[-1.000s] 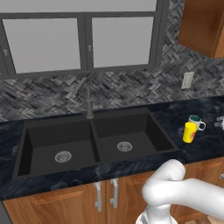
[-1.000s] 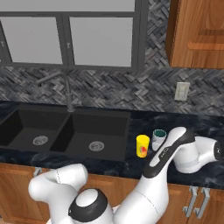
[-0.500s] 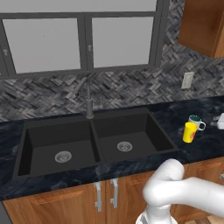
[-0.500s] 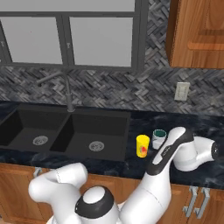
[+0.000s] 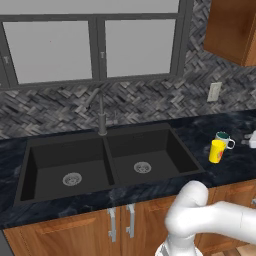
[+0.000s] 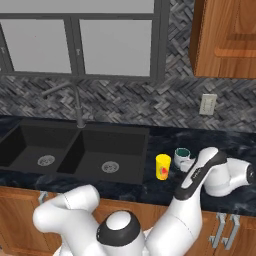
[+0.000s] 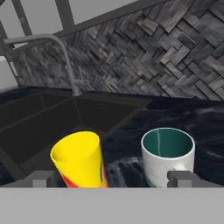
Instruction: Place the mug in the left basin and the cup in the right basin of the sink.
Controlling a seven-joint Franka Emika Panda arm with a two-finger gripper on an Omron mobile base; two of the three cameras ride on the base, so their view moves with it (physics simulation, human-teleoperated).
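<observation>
While the hand (image 7: pixel 112 179) gapes apart, the cup (image 7: pixel 79 159) and mug (image 7: pixel 167 156) stand empty on the counter (image 7: pixel 197 118).

The yellow cup (image 6: pixel 163 166) and teal-lined mug (image 6: pixel 183 159) stand upright, close together, on the counter right of the black sink (image 6: pixel 75 150).

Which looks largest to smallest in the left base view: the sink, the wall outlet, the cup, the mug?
1. The sink, by far the largest.
2. The wall outlet and the cup look about alike; no firm ranking.
3. The mug shows least, but the cup partly hides it.
</observation>
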